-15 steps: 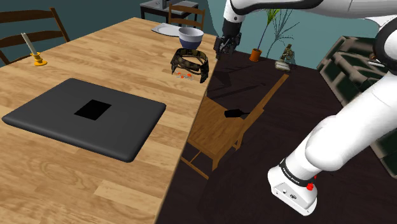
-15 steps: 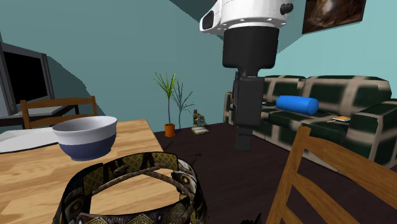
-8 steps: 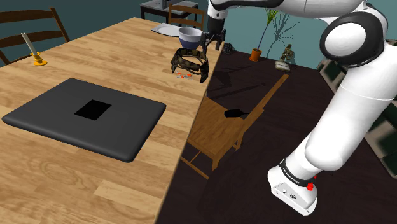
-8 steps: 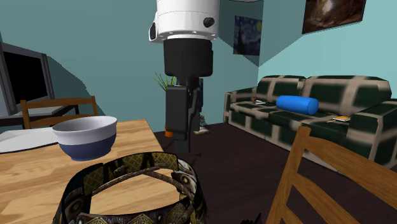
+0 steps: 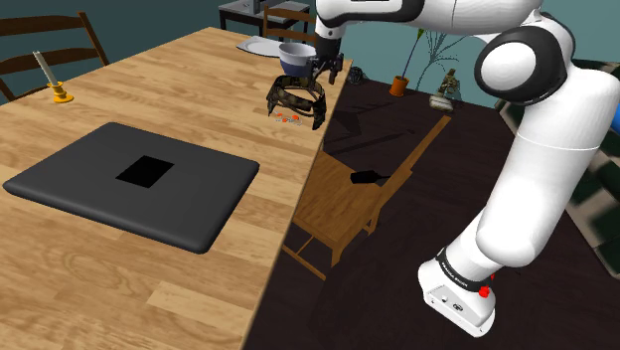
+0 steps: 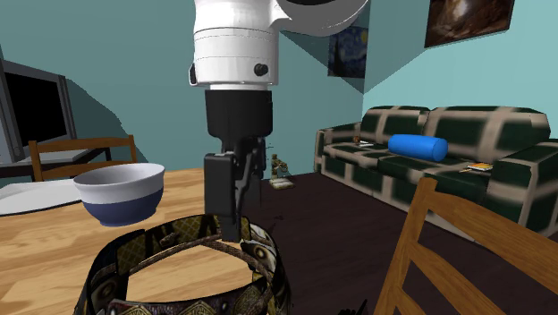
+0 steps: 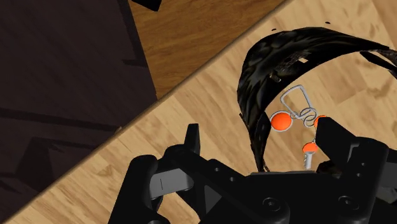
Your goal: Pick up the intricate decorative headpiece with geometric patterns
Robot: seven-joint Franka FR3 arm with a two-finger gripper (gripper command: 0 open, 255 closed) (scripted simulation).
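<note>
The wooden table takes up the shoulder view's left half. Its edge runs diagonally toward a dark floor.

The white arm rises from the stand and reaches across to the table's far end.

A dark grey mat with a black rectangle at its centre lies flat on the table, well apart from the other items.

A wooden chair stands on the floor against the table's edge.

The headpiece is a dark, patterned, open ring. It sits upright on the table near that edge. A blue and white bowl stands just behind it, and a pale plate lies beyond the bowl.

The hand points down over the side of the headpiece's rim that faces the table edge. In the second exterior view its tips reach the level of the rim. In the wrist view the fingers are spread. The headpiece's wall passes between them, and neither finger is seen touching it.

A small wire piece with orange beads lies on the table inside the headpiece's open curve, near one finger.
</note>
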